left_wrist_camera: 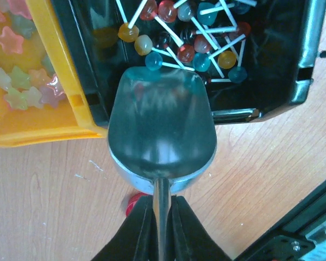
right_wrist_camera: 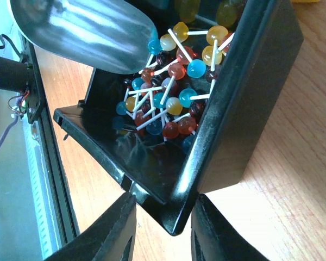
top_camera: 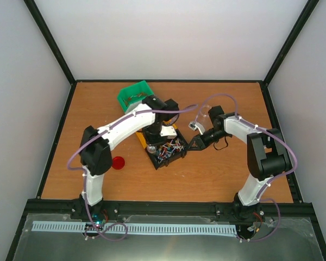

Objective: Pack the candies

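Observation:
The candies are round lollipops (left_wrist_camera: 195, 38) in mixed colours on white sticks, piled in a black bin (left_wrist_camera: 304, 49). They also show in the top view (top_camera: 171, 148) and the right wrist view (right_wrist_camera: 168, 92). My left gripper (left_wrist_camera: 162, 204) is shut on the thin handle of a metal scoop (left_wrist_camera: 162, 130). The scoop is empty, and its lip lies over the bin's near edge, touching a blue lollipop. My right gripper (right_wrist_camera: 163, 209) straddles a corner of the black bin (right_wrist_camera: 250, 109), with a finger against each wall.
A yellow bin (left_wrist_camera: 49, 136) of pale star-shaped sweets (left_wrist_camera: 22, 81) stands against the black bin's back side. A green bin (top_camera: 133, 93) stands at the back. A round red lid (top_camera: 118, 162) lies on the table by the left arm.

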Robot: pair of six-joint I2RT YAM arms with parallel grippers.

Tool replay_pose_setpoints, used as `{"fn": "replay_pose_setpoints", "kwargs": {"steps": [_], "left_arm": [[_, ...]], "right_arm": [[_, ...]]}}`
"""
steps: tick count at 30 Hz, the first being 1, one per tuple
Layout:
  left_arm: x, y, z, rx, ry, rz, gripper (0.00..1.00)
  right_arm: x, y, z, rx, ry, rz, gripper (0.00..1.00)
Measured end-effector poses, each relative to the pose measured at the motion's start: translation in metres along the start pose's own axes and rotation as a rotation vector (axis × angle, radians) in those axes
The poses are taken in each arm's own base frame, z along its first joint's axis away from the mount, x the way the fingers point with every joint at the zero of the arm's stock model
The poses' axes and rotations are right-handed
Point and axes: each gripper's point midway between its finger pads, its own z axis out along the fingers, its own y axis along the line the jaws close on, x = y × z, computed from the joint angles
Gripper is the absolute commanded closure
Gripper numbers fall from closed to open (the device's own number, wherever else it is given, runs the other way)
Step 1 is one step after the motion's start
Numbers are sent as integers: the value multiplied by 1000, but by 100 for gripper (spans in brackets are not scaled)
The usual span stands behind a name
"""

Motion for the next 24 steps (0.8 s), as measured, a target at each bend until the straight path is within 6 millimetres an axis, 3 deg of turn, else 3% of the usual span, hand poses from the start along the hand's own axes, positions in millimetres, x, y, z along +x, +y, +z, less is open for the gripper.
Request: {"fn": "replay_pose_setpoints", "kwargs": {"steps": [3, 7, 9, 24], "left_arm": [[7, -5, 3, -7, -77, -12, 99], [22, -12, 23, 0, -186, -25, 99], [19, -12, 30, 5, -248, -25, 99], [-1, -13, 34, 55, -576, -46, 99]], "right_arm": [[0, -1, 0, 2, -2, 0, 75], [0, 0, 1, 1, -2, 4, 78], [0, 0, 2, 0, -1, 4, 78], [-3, -8, -4, 44, 13, 14, 83]]}}
